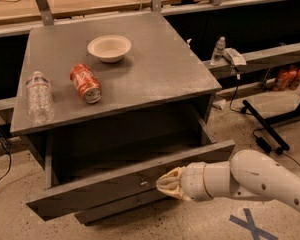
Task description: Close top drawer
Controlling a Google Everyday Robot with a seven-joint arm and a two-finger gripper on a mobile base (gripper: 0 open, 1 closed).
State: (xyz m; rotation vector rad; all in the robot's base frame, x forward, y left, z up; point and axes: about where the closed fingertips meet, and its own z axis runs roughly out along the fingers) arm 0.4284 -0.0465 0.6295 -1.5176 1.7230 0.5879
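Note:
The top drawer (110, 181) is a wide dark grey drawer pulled far out of the grey cabinet (140, 74), its front panel slanting from lower left to upper right. A tiny metal knob (143, 183) sits at the panel's centre. My gripper (165, 183) on the white arm (250, 179) comes in from the right and its cream tip is against the drawer front, just right of the knob. A lower drawer front (115, 208) shows just beneath.
On the cabinet top lie a plastic water bottle (39, 97), a red soda can (86, 83) on its side and a white bowl (109, 48). A low shelf at the right holds a small bottle (218, 50). Cables and a black stand (265, 129) lie on the floor at right. Blue tape (250, 224) marks the floor.

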